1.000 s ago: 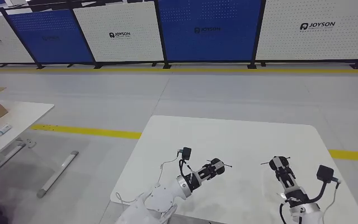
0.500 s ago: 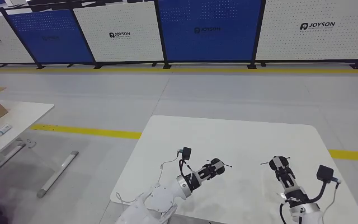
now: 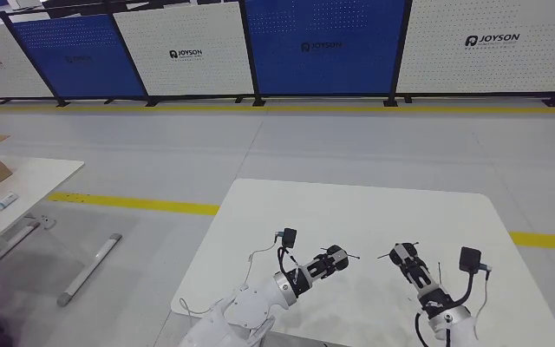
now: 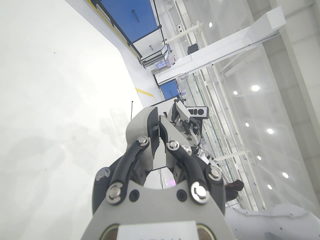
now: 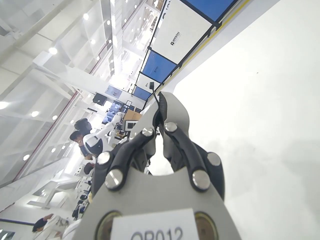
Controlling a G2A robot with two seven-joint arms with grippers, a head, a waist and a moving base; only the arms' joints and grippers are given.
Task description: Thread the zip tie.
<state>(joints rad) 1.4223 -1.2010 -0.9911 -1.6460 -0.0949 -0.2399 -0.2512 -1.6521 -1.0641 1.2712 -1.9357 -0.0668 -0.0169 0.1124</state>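
My right gripper (image 5: 158,106) is clamped on the zip tie (image 5: 155,93). Its small square head pokes out just past my fingertips, and the band runs back between the pads. My left gripper (image 4: 158,122) is pressed together too, pinching a thin black strap (image 4: 132,109) that crosses the fingers and sticks out to one side. I cannot tell whether that strap is the tail of the same tie or a separate one.

From above, both grippers hang over the near part of the white table (image 3: 364,208), about level with each other and near but apart, with bare tabletop between them. The left points across toward the right, and the right angles in toward the left. Each held piece lies roughly along the line joining the two grippers, so tip and head face one another across the gap.

I judge the threading has not begun. The next move depends on bringing the strap's free end in line with the head's slot, and neither arm is clearly the nearer.
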